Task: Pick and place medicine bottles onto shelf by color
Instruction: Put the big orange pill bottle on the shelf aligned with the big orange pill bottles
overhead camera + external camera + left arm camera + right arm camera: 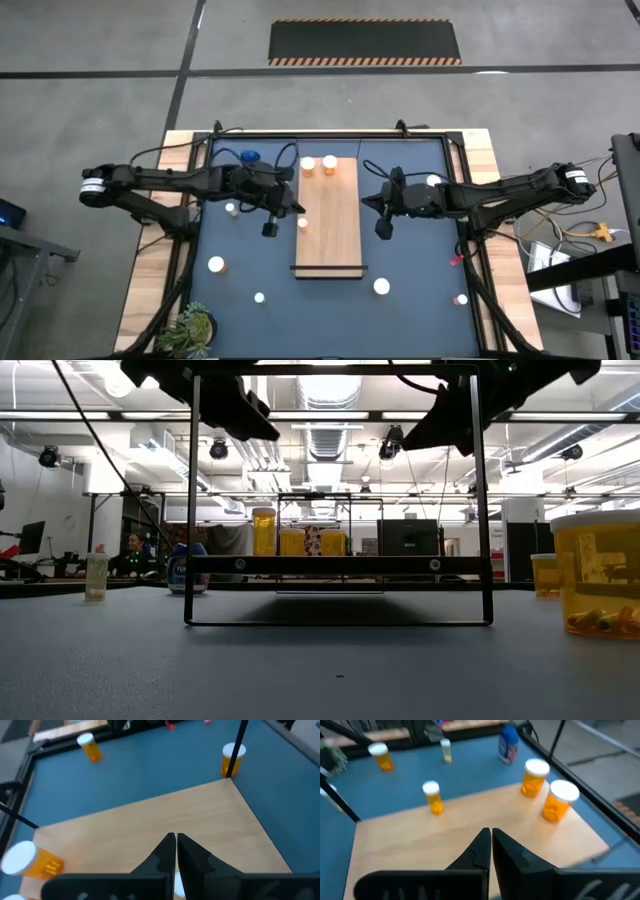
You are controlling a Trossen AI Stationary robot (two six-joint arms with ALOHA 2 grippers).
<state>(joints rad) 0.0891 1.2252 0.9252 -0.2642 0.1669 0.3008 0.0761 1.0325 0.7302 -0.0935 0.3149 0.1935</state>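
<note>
Wooden shelf [329,215] btwn both arms, 2 orange bottles [318,165] at far end

Blue-topped table [420,250] framed in pale wood. On it, at centre: long wooden shelf [328,235], with two orange bottles [318,165] at its far end. Scattered around: white-capped orange bottles [216,265], a blue bottle [249,157] far left, a green plant [190,325] near left.

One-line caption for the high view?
Both grippers, left and right, shut beside the shelf holding three orange bottles.

Even overhead light from bright ceiling strips [330,420] glaring in the low view; wrist views slightly soft.
</note>
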